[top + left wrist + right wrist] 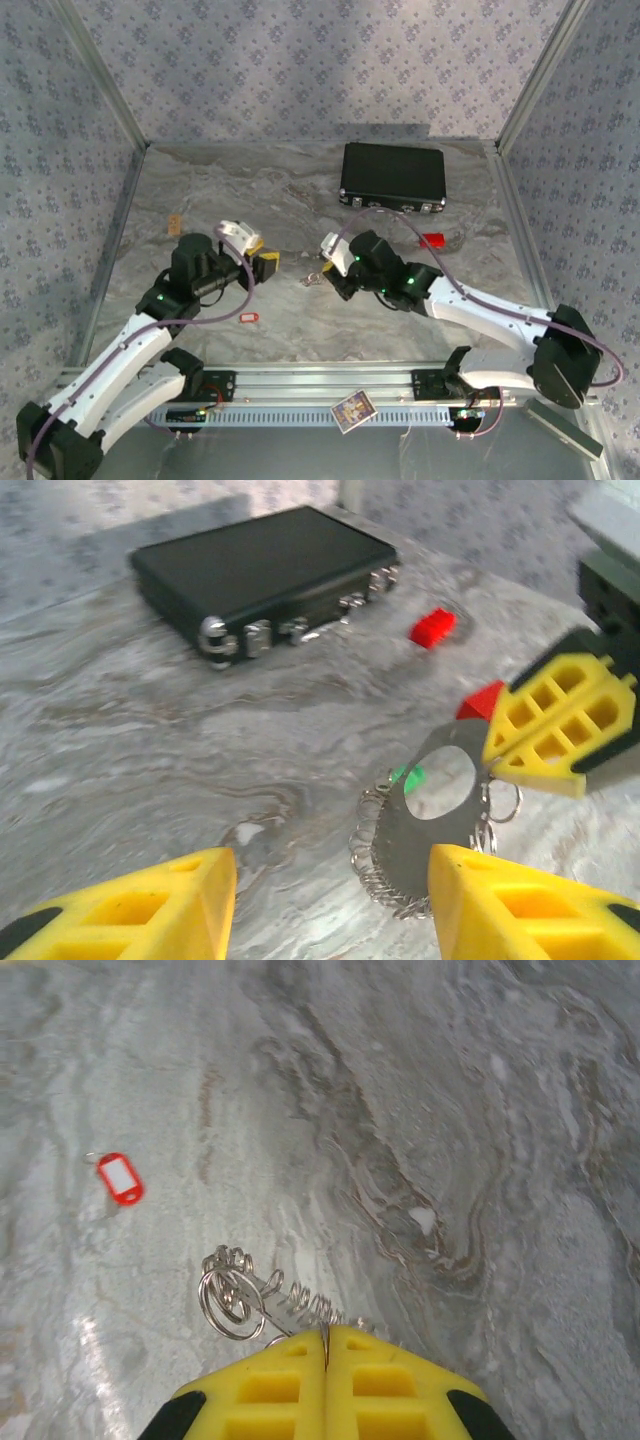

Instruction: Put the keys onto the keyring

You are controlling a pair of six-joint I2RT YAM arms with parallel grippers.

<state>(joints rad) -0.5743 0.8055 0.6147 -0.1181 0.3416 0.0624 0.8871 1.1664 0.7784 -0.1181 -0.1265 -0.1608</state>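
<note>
My right gripper (325,1345) is shut on the keyring (250,1295), a flat silvery piece with a round hole, edged with coils and small wire rings. It holds the keyring well above the table. In the left wrist view the keyring (420,840) hangs from the right gripper's yellow fingers (560,720), close to my left gripper's right finger (530,905). My left gripper (330,910) is open and holds nothing. A green tag (408,776) peeks out behind the keyring. The red-tagged key (249,318) lies on the table near the left arm, also the red tag (120,1177) in the right wrist view.
A black case (393,177) lies at the back of the table. A small red block (432,241) sits in front of it. A printed card (352,408) rests on the rail at the near edge. Patterned walls (60,150) close in three sides.
</note>
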